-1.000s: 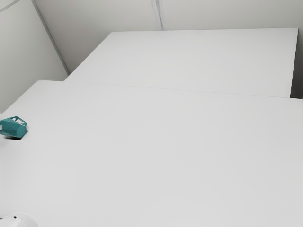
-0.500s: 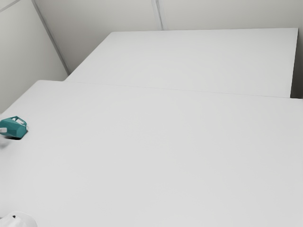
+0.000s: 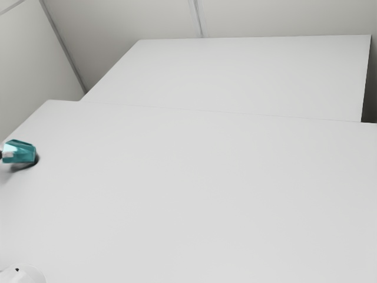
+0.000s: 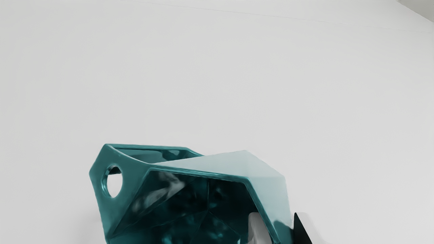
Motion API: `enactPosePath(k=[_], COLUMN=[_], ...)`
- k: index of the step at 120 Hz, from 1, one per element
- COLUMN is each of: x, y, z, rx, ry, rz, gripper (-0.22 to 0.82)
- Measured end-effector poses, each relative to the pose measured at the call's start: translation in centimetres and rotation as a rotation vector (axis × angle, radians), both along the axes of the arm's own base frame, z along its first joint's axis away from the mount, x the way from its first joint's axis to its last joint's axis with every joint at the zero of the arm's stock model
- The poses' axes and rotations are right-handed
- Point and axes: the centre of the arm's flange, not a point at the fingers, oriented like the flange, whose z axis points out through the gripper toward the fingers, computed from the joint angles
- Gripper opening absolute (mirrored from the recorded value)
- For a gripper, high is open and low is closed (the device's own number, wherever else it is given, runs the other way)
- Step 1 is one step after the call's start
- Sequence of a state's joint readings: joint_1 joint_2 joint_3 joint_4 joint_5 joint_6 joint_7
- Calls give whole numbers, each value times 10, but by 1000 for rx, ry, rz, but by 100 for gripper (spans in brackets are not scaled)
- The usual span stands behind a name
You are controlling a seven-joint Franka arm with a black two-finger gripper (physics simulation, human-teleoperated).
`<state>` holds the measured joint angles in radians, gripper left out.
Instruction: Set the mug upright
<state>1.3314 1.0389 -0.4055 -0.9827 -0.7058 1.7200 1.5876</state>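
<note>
"Near the bench's (image 3: 206, 188) edge at the exterior view's left, what have you got?"

"Teal faceted mug (image 3: 20, 153). Tipped over, open mouth (image 4: 193, 210) facing the wrist camera. Dark shadow (image 3: 25, 165) just below it in the exterior view."

"Touching the bench?"

"Can't tell from these two views."

"Gripper (image 3: 5, 154)?"

"At the mug, right at the exterior view's left border. Most of it is cut off there."

"Jaws?"

"Nearly closed, a narrow gap with the mug's side in it. Wrist view: one grey fingertip (image 4: 257, 230) inside the mouth, the black-edged finger (image 4: 301, 234) against the outside. So it has hold of the mug by its side, close to the rim (image 4: 210, 174)."

"Rest of the mug?"

"Oval hole (image 4: 114, 183) through the teal part well apart from the fingers, pale surface visible through it. Pale, bright facet (image 4: 251, 166) on the outside, running from the rim toward the outer finger. Inside is dark, with some glints."

"Anything else on the exterior view?"

"White rounded part (image 3: 23, 275) with a small dark dot, bottom corner at the exterior view's left. Can't tell what it is. Thin seam (image 3: 224, 112) across the white top, toward the bench's far edge. Pale room walls (image 3: 118, 23) behind."
</note>
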Motion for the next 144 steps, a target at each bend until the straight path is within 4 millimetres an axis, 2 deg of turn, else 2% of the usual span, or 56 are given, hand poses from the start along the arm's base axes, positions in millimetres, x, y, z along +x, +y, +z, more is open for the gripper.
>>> enactPosePath(k=[22,32,41,52,64,80,93,102,118,144], x=[6,10,13,25,42,61,77,87,97,127], y=[-5,-10,-22,-48,-89,-162,-230,-269,-323,-424], z=[13,28,45,65,87,116,124,126,127,146], rx=[15,38,61,98,150,223,275,316,380,540], ry=[-5,9,43,95,160,232,265,286,322,386], rz=[-15,-32,-60,-105,-152,-207,-257,-279,-289,-345], gripper=[-13,-14,-15,-16,-16,-16,-16,-16,-16,-16])
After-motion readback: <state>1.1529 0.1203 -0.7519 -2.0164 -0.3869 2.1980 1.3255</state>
